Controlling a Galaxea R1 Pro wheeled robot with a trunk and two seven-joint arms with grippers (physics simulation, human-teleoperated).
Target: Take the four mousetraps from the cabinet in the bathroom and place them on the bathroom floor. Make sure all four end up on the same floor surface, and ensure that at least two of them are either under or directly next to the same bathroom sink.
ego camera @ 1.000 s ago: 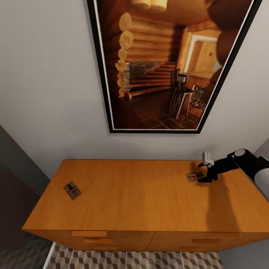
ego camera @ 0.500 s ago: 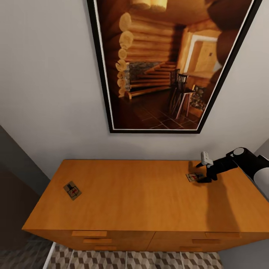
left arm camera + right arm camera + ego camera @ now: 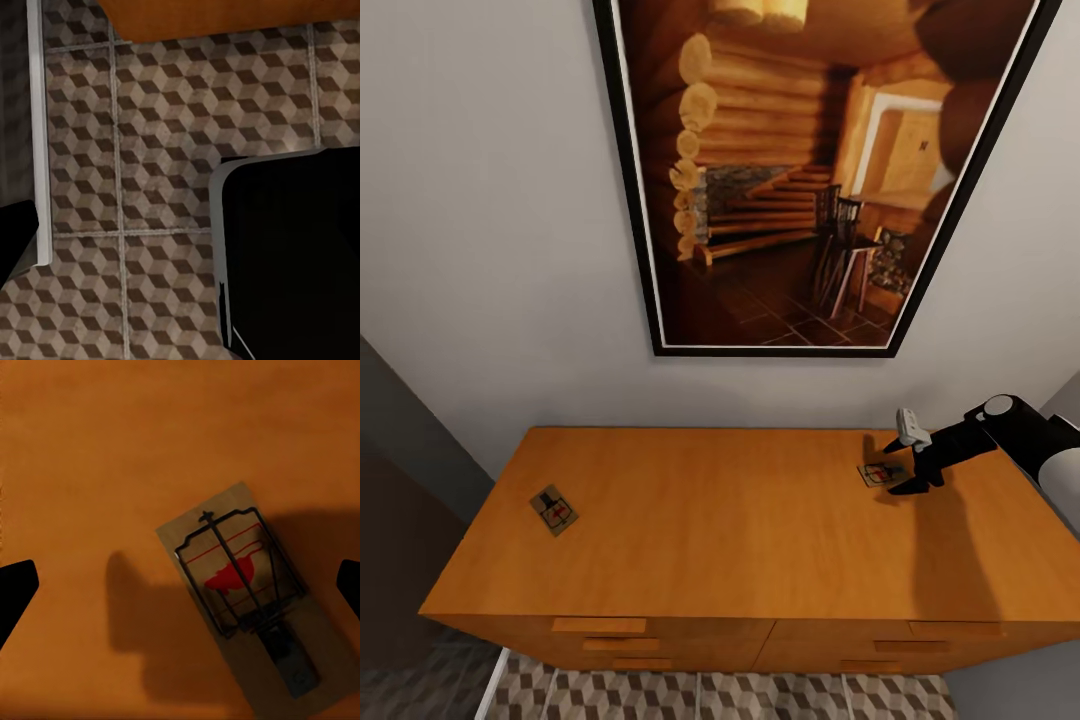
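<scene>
Two mousetraps lie on the orange-brown cabinet top: one near its left end, another near its right end. My right gripper hovers at the right-hand trap's edge, open. In the right wrist view that mousetrap lies flat on the cabinet top, its red spot and dark wire facing up. My right gripper has its black fingertips spread wide to either side, nothing held. The cube-patterned bathroom floor runs in front of the cabinet. The sink is out of view.
A large black-framed picture hangs on the white wall behind the cabinet. A dark wall or doorway borders the cabinet's left side. In the left wrist view the floor, a white strip, the cabinet's edge and my black base show.
My right gripper has shifted slightly toward the cabinet's front beside the right-hand mousetrap. Both traps lie where they were.
</scene>
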